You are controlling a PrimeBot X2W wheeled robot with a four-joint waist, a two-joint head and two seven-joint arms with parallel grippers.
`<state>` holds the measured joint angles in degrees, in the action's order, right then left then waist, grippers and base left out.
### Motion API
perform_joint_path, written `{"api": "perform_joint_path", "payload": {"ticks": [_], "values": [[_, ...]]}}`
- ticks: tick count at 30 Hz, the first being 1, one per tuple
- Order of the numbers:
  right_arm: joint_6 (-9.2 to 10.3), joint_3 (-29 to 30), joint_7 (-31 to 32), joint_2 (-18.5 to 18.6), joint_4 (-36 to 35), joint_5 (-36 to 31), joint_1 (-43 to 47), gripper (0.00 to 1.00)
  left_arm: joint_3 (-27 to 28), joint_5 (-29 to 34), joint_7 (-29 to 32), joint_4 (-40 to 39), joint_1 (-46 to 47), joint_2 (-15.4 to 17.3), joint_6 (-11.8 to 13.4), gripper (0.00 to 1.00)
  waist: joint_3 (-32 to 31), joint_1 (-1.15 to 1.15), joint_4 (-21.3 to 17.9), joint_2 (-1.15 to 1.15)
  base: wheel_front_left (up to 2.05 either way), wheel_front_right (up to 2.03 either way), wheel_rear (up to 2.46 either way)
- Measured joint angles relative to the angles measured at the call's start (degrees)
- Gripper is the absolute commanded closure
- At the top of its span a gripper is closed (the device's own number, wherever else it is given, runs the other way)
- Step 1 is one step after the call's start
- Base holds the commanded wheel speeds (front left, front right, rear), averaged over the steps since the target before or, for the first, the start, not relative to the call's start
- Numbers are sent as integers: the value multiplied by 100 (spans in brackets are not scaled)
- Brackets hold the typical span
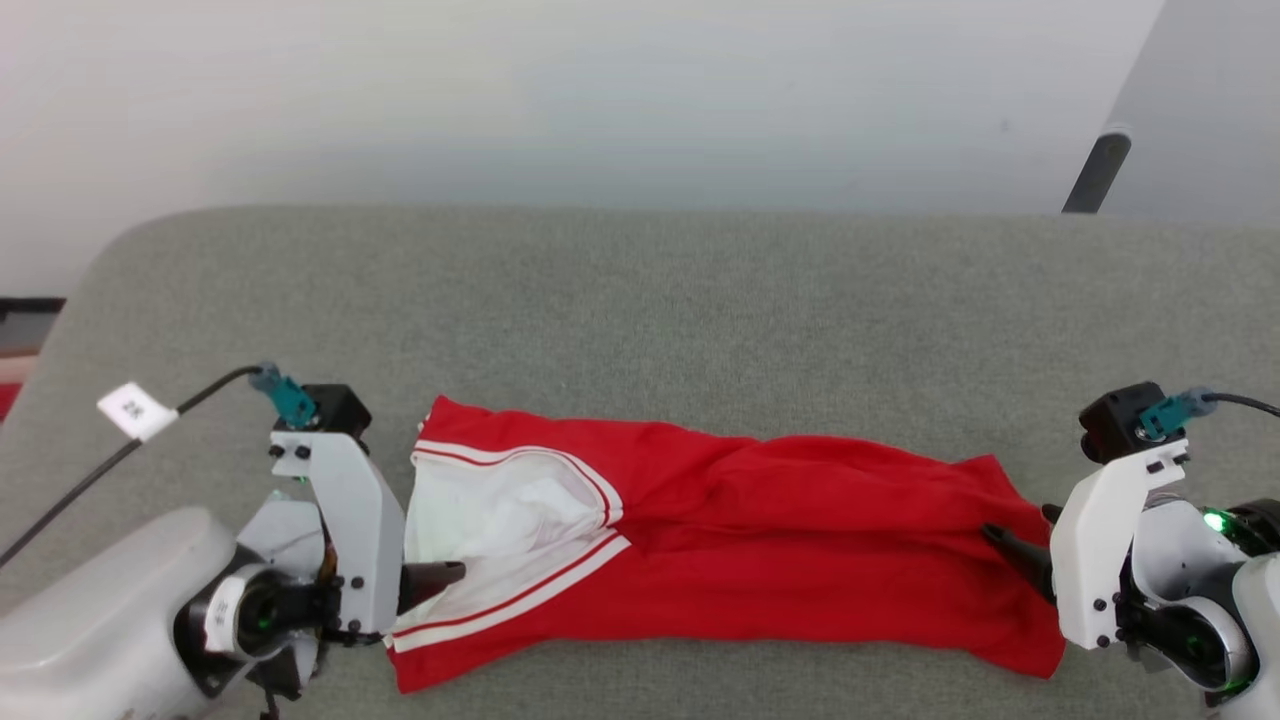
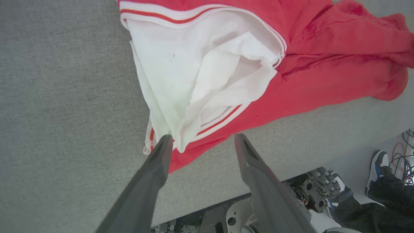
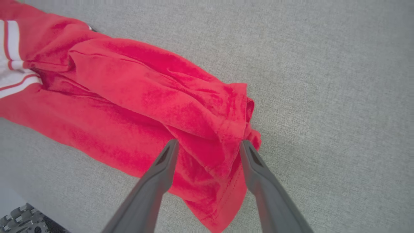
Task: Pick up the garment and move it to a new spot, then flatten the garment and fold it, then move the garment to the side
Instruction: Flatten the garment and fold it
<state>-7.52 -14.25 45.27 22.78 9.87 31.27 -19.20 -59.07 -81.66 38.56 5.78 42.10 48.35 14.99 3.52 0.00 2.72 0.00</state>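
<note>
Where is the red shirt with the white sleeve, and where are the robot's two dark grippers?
Red shirt with white sleeve (image 1: pixel 760 540): head view, red cloth at its middle.
Left gripper (image 2: pixel 203 137): left wrist view, midway between its fingertips.
Right gripper (image 3: pixel 210 141): right wrist view, midway between its fingertips.

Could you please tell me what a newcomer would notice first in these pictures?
The red garment stands out, stretched crumpled along the near edge of the grey table, its white sleeve at the left end. The left gripper and right gripper sit at its two ends, jaws open.
</note>
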Motion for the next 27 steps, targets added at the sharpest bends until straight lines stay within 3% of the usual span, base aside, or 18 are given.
{"api": "perform_joint_path", "payload": {"ticks": [6, 18, 27], "values": [[1, 278, -169, -159, -185, -10, 305, 0, 164, 135, -761, -172, -326, 148, -94, 0, -308, 0, -22, 0, 0, 0, 0], [1, 1356, -546, -656, -610, -392, 1204, 0, 779, 599, -3475, -531, -1462, 549, -322, 0, -660, 0, -110, 0, 0, 0, 0], [1, 1882, -402, -800, -772, -516, 1652, 0, 1112, 979, -5104, -655, -2251, 803, -286, 0, -747, 0, 57, 0, 0, 0, 0]]}}
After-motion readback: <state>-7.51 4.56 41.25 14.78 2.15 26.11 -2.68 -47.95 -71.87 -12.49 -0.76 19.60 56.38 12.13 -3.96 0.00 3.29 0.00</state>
